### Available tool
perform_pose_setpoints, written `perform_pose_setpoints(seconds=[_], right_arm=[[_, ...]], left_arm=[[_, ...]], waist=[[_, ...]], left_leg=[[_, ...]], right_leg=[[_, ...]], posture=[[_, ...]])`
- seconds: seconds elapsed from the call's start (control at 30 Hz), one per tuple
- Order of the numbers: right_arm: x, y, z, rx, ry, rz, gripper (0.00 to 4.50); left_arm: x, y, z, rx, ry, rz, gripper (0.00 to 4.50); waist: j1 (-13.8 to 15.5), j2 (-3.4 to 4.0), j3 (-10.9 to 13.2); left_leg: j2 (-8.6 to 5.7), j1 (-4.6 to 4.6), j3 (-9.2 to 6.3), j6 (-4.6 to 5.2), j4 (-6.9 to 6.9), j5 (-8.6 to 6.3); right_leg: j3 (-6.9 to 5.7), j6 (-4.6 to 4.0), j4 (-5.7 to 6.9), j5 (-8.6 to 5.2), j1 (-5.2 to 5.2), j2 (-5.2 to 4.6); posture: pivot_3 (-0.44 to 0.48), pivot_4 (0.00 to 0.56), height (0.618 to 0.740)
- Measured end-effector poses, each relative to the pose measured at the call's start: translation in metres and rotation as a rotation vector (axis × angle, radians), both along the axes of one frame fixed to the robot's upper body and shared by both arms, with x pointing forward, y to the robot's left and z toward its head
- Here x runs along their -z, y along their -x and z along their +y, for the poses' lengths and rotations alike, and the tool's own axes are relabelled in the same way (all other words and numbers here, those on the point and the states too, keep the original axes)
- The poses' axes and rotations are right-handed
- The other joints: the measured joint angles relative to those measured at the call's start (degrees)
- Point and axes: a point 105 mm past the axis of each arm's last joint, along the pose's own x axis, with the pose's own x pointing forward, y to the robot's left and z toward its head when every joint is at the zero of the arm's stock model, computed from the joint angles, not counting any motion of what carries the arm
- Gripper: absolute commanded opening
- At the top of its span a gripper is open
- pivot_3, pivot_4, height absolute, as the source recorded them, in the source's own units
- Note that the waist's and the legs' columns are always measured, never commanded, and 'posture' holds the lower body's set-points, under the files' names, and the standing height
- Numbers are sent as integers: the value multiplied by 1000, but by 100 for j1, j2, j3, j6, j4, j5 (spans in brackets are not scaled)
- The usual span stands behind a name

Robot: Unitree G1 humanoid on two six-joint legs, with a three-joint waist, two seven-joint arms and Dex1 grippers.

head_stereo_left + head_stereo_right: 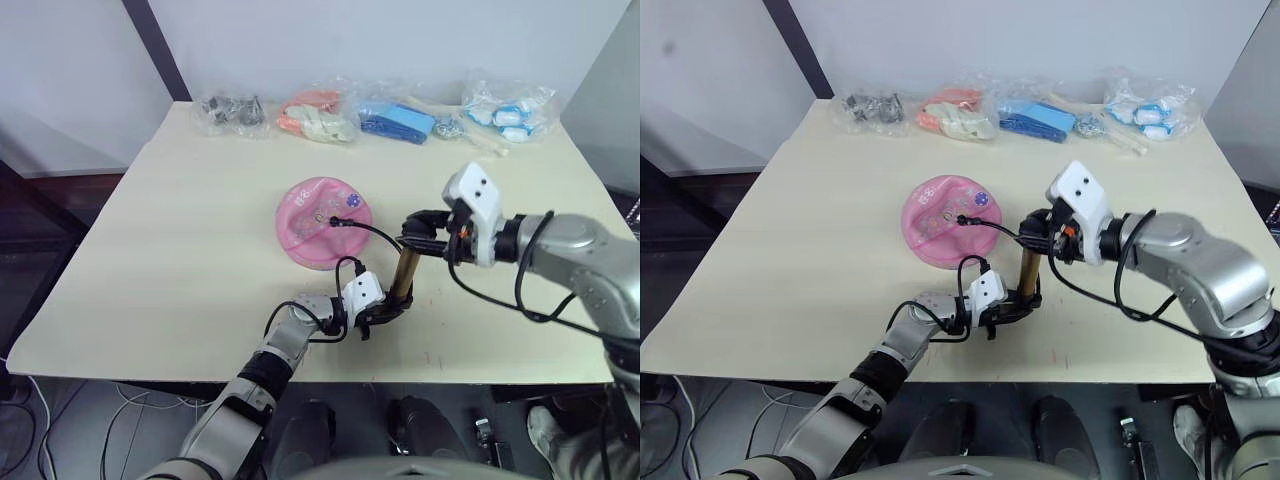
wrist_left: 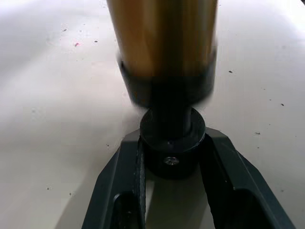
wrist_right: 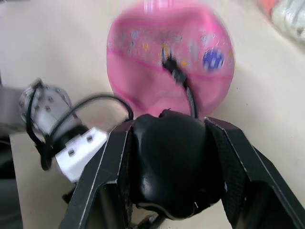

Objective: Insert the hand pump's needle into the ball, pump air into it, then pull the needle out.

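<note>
Hand pump [image 1: 402,277]: stands upright near the front edge of the desk [image 1: 180,250], gold-bronze barrel vertical, black base cap on the desk top, black T-handle at its top. Left gripper [image 1: 385,312]: low at the pump's foot, jaws clamped on the black base fitting, one finger [image 2: 125,191] on each side of it. Right gripper [image 1: 418,233]: at the pump's top, jaws clamped on the black T-handle, seen from the wrist as a rounded black knob between the two fingers [image 3: 104,176]. Ball [image 1: 322,221]: pink, printed with small coloured figures, its top caved in like a bowl; rests on the desk just behind and to the left of the pump. Needle [image 1: 334,221]: its black fitting sits at the ball's valve in the dented top, with the thin black hose [image 1: 375,232] arcing from there back to the pump. Clear bags of assorted items [image 1: 372,115]: in a row along the far edge of the desk, well apart from the ball.
</note>
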Motion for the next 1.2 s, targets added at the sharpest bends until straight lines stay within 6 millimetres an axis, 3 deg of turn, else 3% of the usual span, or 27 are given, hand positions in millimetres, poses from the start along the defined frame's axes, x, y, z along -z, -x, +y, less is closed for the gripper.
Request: perform_pose_setpoints(seconds=[0.17, 0.37, 0.43, 0.5, 0.57, 0.63, 0.77, 0.97, 1.2], right_arm=[[-45, 4, 5, -48, -8, -91, 1678], [-45, 6, 6, -54, 1, -80, 1678], [-37, 8, 8, -61, 10, -81, 1678], [-14, 11, 12, -66, 16, -57, 1677], [-4, 10, 13, -59, 10, -43, 1671], [27, 8, 14, -46, 36, -27, 1671], [67, 6, 16, -27, 42, 2, 1671], [77, 6, 22, -53, 21, -49, 1670], [52, -1, 10, -36, 17, 20, 1670]], left_arm=[[1, 0, 0, 4, 1, -2, 1093], [1, 1, 0, 5, 0, -2, 1093], [1, 1, 1, 6, -1, -2, 1093], [1, 2, 2, 6, -4, -3, 1093], [2, 2, 3, 4, -6, -2, 1093], [4, 2, 4, -1, -11, 6, 1093], [6, 2, 7, -11, -23, 19, 1093], [10, 2, 13, -36, -44, 37, 1093], [6, 2, 11, -18, -31, 20, 1093]], waist=[[4, 3, 7], [-3, 4, 6], [-5, -1, 3], [-12, -4, -3], [-22, -6, -8], [-27, -27, -42], [-66, -42, -81], [-153, -74, -115], [-126, -25, -56]], left_leg=[[-3, 0, 1, 1, -1, 0], [-2, 2, 3, 1, 0, 0], [-1, 3, 3, 1, 0, 0], [1, 6, 4, 1, -2, 0], [2, 9, 6, 1, -3, 0], [6, 18, 11, 1, -3, 0], [13, 52, 12, 1, -4, -1], [33, 175, -5, 3, -36, -7], [36, 138, -4, 1, -40, -7]], right_leg=[[-11, 3, -1, 0, 1, 1], [-3, 3, 1, 1, 1, 0], [-5, 3, 1, 0, 3, 2], [-1, 3, 2, 0, 4, 6], [2, 3, 4, 0, 5, 8], [-2, 7, 4, -6, 12, 16], [-4, 19, 1, -19, 47, 24], [-7, -19, -8, -53, 151, 30], [-15, -3, -7, -42, 116, 38]], posture=[[0, 150, 740], [0, 150, 740], [0, 150, 740], [0, 150, 740], [0, 150, 740], [0, 150, 740], [0, 150, 740], [0, 150, 740], [0, 150, 740]])
